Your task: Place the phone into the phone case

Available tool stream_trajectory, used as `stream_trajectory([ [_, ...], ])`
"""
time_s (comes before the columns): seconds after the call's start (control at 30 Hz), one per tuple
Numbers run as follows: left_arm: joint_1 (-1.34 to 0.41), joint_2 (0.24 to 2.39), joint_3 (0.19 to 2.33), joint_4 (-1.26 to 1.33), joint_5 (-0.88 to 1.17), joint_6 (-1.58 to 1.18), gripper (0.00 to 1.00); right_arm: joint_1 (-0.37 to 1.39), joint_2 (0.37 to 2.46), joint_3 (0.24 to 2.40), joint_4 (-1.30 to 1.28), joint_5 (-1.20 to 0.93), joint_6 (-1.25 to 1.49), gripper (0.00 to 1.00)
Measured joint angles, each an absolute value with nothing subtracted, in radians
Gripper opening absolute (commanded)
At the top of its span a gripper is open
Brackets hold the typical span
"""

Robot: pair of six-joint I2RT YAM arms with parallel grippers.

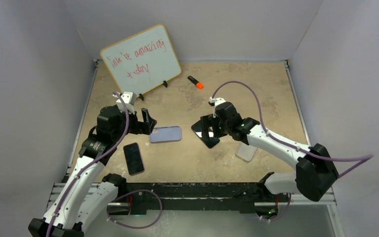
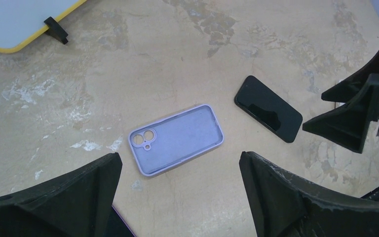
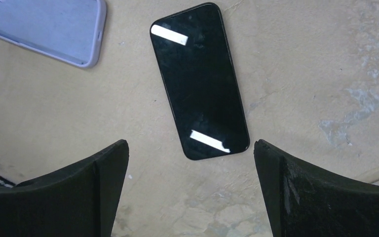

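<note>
Phone and lavender case lie flat and apart near the middle of the table in the top view, so the fitting is not yet begun. By my judgement, the phone must be lifted, carried left and pressed into the case. The right gripper hangs just over the phone, and the left gripper sits at the case's left end. A second handset lies beside the left arm, and a clear case shows from under the right forearm. Either could be mistaken for the task's pair. The whiteboard and orange marker are at the back.

From the left wrist, the case lies open side up and empty, its camera cutout toward the left. The left jaws are spread wide above it and hold nothing. The phone rests just past the case's right end without touching it, with the right gripper's dark fingers next to it.

From the right wrist, the phone lies glossy face up between the widely parted fingers, which grip nothing. A corner of the case shows at upper left. Nothing lies between phone and case. The likely difficulties are pinching a thin phone off the flat table, and the left gripper crowding the space over the case.
</note>
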State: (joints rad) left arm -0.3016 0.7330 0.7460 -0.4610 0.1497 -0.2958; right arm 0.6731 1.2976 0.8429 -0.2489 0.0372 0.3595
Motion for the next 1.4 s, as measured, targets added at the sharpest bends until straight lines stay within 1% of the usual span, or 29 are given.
stream_trajectory([
  [0.13, -0.302, 0.728, 0.746, -0.466, 0.14, -0.296, 0.95, 0.711, 1.369, 0.843, -0.212, 0.071, 0.304, 0.98],
  [0.47, -0.302, 0.727, 0.746, -0.475, 0.126, -0.296, 0.95, 0.717, 1.515, 0.857, -0.135, 0.121, 0.217, 0.99],
  [0.9, -0.302, 0.737, 0.746, -0.481, 0.118, -0.296, 0.95, 0.73, 1.605, 0.866, -0.081, 0.12, 0.181, 0.97],
  [1.2, -0.302, 0.74, 0.746, -0.48, 0.118, -0.296, 0.95, 0.753, 1.661, 0.883, -0.068, 0.152, 0.179, 0.89],
  [1.33, -0.302, 0.74, 0.746, -0.48, 0.118, -0.297, 0.95, 0.758, 1.665, 0.886, -0.065, 0.175, 0.185, 0.75],
  [1.4, -0.302, 0.74, 0.746, -0.48, 0.117, -0.298, 0.95, 0.759, 1.665, 0.886, -0.064, 0.186, 0.191, 0.7],
])
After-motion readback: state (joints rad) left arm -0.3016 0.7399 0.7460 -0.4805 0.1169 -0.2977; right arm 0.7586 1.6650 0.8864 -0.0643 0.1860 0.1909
